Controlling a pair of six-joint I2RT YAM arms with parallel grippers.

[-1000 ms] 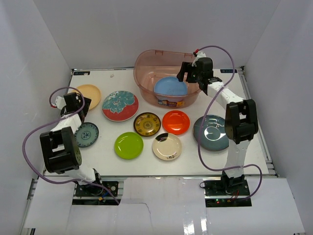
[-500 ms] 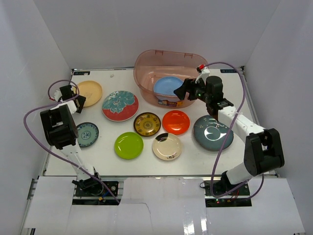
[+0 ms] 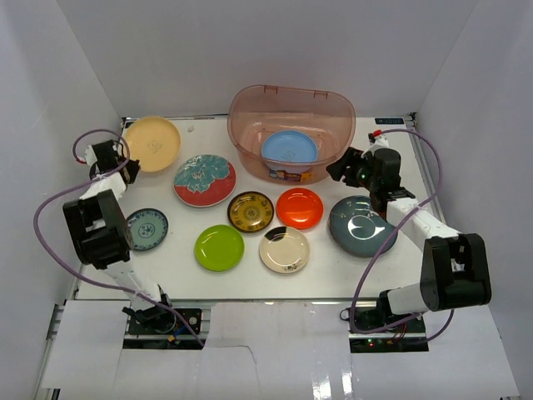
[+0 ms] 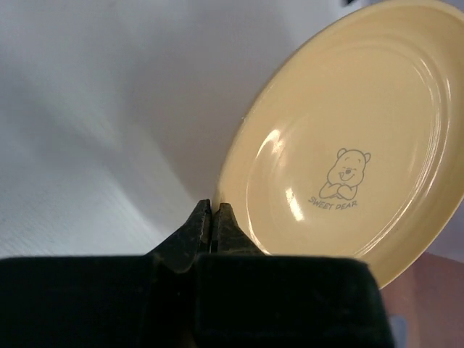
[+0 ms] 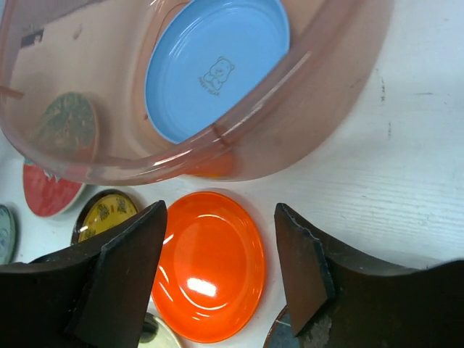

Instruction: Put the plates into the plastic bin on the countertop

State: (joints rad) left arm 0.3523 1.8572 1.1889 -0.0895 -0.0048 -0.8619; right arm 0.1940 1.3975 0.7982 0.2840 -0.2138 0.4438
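Note:
My left gripper (image 3: 119,161) (image 4: 212,212) is shut on the near rim of the yellow plate (image 3: 151,143) (image 4: 348,145), which tilts up off the countertop (image 3: 166,267) at the back left. The light blue plate (image 3: 289,147) (image 5: 214,65) lies inside the plastic bin (image 3: 291,90) (image 5: 319,101). Just right of the bin's front my right gripper (image 3: 340,167) (image 5: 220,217) hangs open and holds nothing. It is behind and to the right of the orange plate (image 3: 300,207) (image 5: 210,275).
The other plates lie flat on the countertop: red-teal floral (image 3: 204,179), brown-gold (image 3: 251,211), dark teal (image 3: 361,225), lime green (image 3: 219,247), cream (image 3: 284,249), small blue-patterned (image 3: 146,228). White walls close in the left, back and right.
My left gripper closed on the yellow plate's rim and tipped it up. The right arm drew back out of the bin to its right front, leaving the light blue plate inside.

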